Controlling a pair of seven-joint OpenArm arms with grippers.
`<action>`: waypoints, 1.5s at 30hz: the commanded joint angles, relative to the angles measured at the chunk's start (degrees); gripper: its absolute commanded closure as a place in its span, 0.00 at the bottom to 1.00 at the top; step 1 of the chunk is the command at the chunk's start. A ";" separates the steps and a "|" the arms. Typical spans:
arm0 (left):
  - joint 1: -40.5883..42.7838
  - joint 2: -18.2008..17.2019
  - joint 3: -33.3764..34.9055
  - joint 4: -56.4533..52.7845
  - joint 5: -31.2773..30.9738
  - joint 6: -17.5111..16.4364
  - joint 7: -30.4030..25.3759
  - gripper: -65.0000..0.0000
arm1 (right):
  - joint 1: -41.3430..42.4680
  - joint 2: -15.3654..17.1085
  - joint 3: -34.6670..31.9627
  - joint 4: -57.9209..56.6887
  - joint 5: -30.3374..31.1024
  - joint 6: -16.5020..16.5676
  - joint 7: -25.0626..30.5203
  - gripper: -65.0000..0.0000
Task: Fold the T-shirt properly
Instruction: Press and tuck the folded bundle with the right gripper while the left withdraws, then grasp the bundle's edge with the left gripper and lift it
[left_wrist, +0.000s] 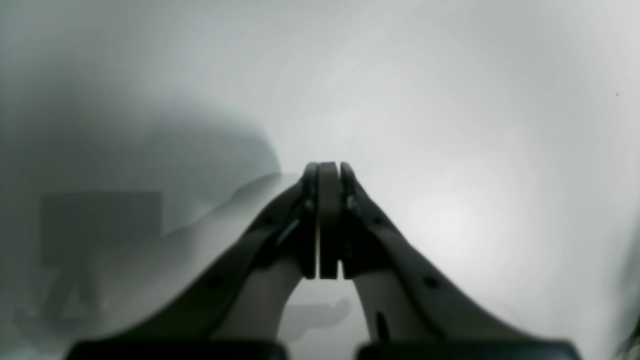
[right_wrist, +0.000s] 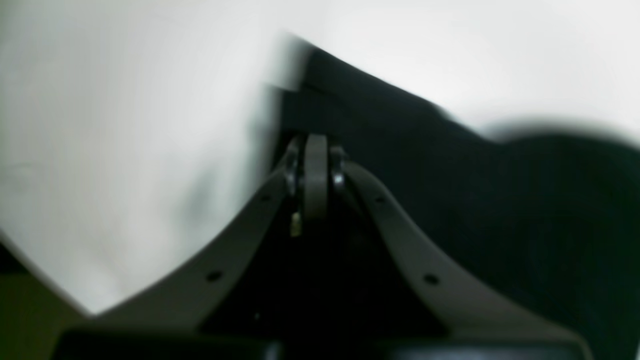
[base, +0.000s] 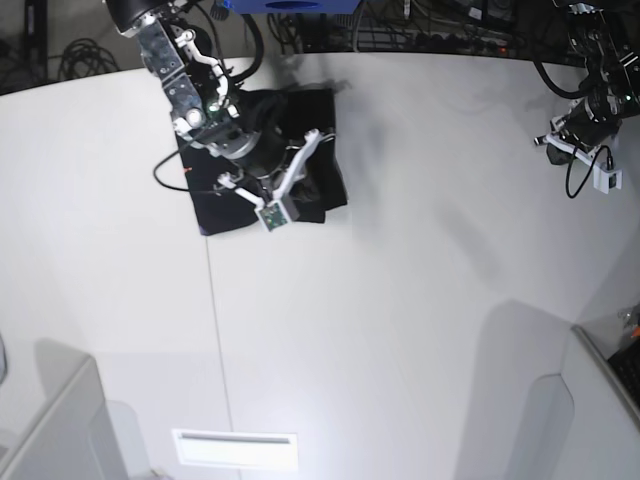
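The T-shirt (base: 262, 160) lies as a compact, roughly square bundle of soft black cloth on the white table (base: 420, 300), at the far side toward the base view's left. Its surface is matte and dull, with a ragged outline and a darker fold along its right edge.

The right gripper (right_wrist: 316, 150) hangs directly over this bundle. In its wrist view the two grey, smooth plastic fingers curve inward like horns and meet at the tip, their pads pressed flat together with no gap showing; whether any cloth is pinched between them cannot be told, since everything below the tip is black. Black fabric fills the space beneath and to the right of the tips, and a straight, blurred edge of the cloth runs diagonally just beyond them. To the left of the tips lies bare white tabletop, smooth and featureless.

The left gripper (left_wrist: 328, 220) is well apart from the shirt, at the far right of the base view. Its fingers have the same curved grey form with small round screw holes along each limb, and the dark pads at their ends sit closed against each other, holding nothing. Only pale, even table surface lies ahead of and around the tips, with soft grey shadows spreading to their left and a small shadow just below them.
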 joint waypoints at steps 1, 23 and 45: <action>-0.36 -1.09 -0.45 0.79 -0.70 -0.21 -0.89 1.00 | 1.52 -0.48 -1.43 0.27 -0.20 -1.46 1.10 1.00; 0.17 0.05 -0.36 0.79 -0.52 -8.03 -0.80 1.00 | 2.40 3.21 0.95 -0.08 0.06 -9.63 -1.01 1.00; 3.25 5.33 9.13 11.87 -7.56 -8.30 -0.89 0.78 | -3.13 3.03 7.63 8.54 -0.12 -9.46 -0.48 1.00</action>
